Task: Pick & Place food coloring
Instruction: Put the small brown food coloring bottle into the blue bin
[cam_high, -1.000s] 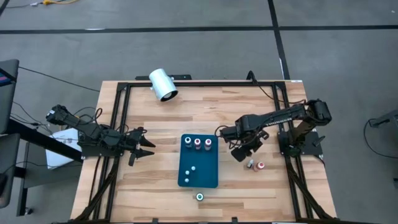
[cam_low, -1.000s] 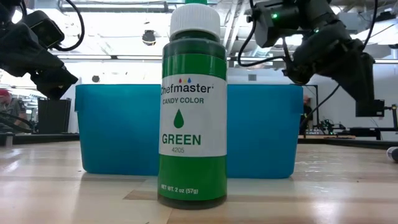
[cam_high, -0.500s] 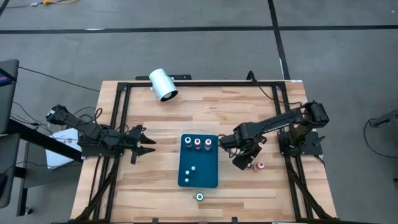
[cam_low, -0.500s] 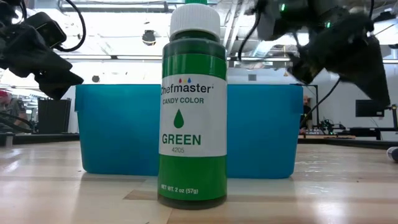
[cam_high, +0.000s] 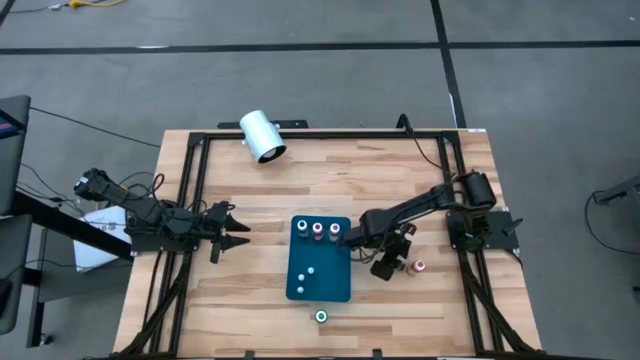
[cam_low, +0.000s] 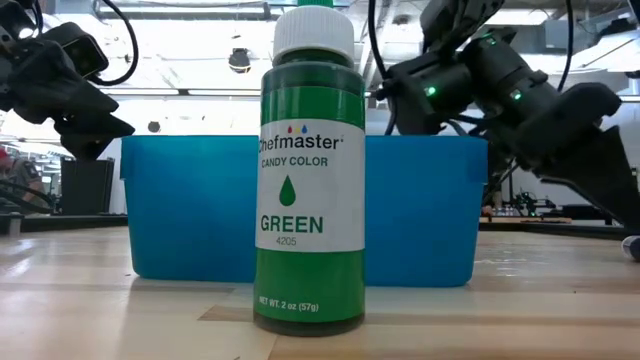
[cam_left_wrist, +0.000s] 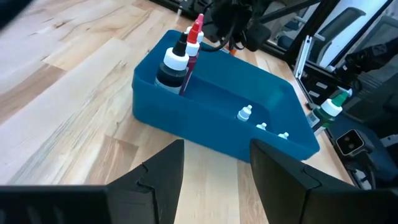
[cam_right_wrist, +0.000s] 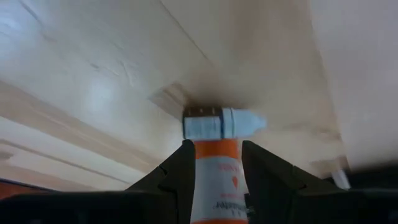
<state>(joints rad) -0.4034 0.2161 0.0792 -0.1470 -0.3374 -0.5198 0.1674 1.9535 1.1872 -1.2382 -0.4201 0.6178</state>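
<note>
The food coloring bottles stand in several places. Three with dark and red tops (cam_high: 318, 230) stand at the far end of the blue bin (cam_high: 320, 285), which also holds small whitish ones (cam_high: 304, 277). A green bottle (cam_high: 321, 317) stands near the bin's near side. A red-topped one (cam_high: 419, 267) stands right of the bin. My right gripper (cam_high: 392, 266) is low beside that one, part open at an orange bottle (cam_right_wrist: 217, 180). My left gripper (cam_high: 236, 240) hangs open left of the bin. My right gripper has the orange bottle's labelled body (cam_right_wrist: 219, 163) in view between its two fingers (cam_right_wrist: 180, 177), which lie along it. It comes slanting down from the far left. The whitish cap (cam_right_wrist: 214, 124) sticks out past the fingertips, just over its shadow on the wood.
A big white cylinder (cam_high: 262, 137) lies at the table's far left. Black frame rails (cam_high: 195, 200) run along both sides. In the low view the green bottle (cam_low: 310, 170) stands before the bin (cam_low: 180, 210). Bare wood lies between my left gripper and the bin.
My right gripper has moved toward the table's near edge and down, from beside the bin's far right corner to the two bottles right of the bin. Its arm has folded in toward the bin. My left arm has kept still.
</note>
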